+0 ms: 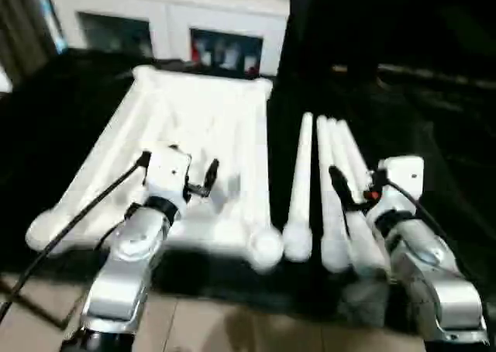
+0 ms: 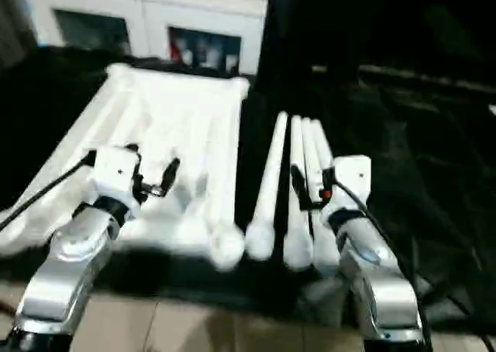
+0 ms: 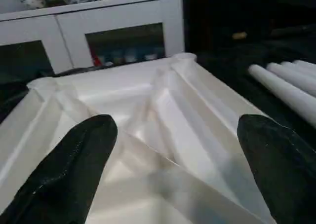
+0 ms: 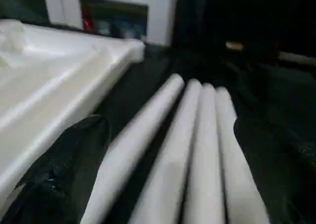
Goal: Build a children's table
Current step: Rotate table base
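Left eye view shows the white tabletop (image 1: 194, 146) lying upside down on the black-draped worktop (image 1: 54, 127), its ribbed underside facing up. Round corner sockets are visible at the near corners, one at the near left (image 1: 43, 229) and one at the near right (image 1: 266, 247). The tabletop occupies the left half of the worktop.

To the right of the tabletop lie the white legs (image 1: 333, 181), side by side and roughly parallel to the tabletop's long edge, thicker rounded ends toward the robot. One leg (image 1: 300, 189) lies slightly apart, nearest the tabletop; the others are bunched together, touching. The right wrist view shows four legs in a row (image 4: 197, 150). None is fitted into a socket.

The left hand (image 1: 180, 174) hangs over the near part of the tabletop. Its two black fingers (image 3: 74, 169) are spread wide in the left wrist view, with the ribs showing between them; nothing is held.

The right hand (image 1: 353, 185) is over the near portion of the bunched legs. Its fingers (image 4: 64, 169) are likewise spread wide in the right wrist view, straddling the legs without closing on any. It touches no leg.

Behind the worktop stands a white cabinet (image 1: 170, 18) with glazed doors. Pale floor (image 1: 217, 325) shows at the near edge.
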